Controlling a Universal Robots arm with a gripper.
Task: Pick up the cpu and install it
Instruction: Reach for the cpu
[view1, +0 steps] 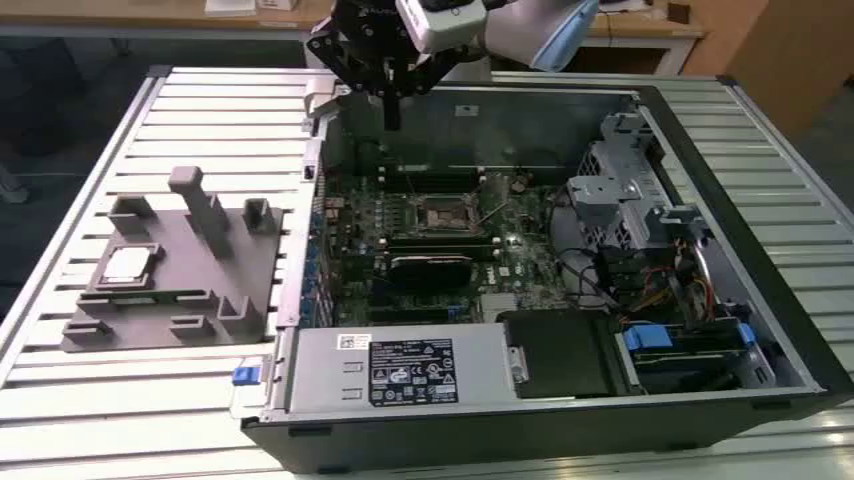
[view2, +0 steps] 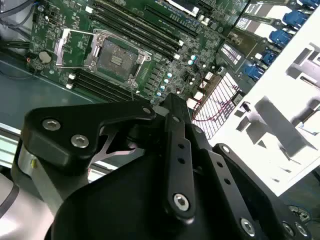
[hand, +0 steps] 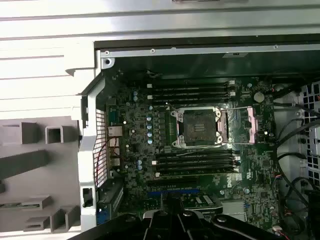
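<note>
The cpu (view1: 127, 265), a small pale silver square, lies in a recess of the grey fixture (view1: 174, 300) on the exterior view's left, outside the computer case. My gripper (view1: 391, 120) hangs above the case's far wall, well away from the cpu, with its black fingers pressed together and nothing between them. The motherboard's socket (view1: 441, 212) stands empty with its metal load plate (hand: 252, 125) swung open beside it. In both wrist views the socket (view2: 115, 57) (hand: 199, 127) sits between rows of memory slots. In the second wrist view the gripper's black linkages fill the foreground.
The open computer case (view1: 747, 170) lies on a slatted metal table (view1: 94, 400). A power supply (view1: 400, 370), drive bays (view1: 627, 190) and loose cables (view1: 667, 290) crowd the case's near and right sides. Upright grey posts (view1: 200, 205) rise from the fixture.
</note>
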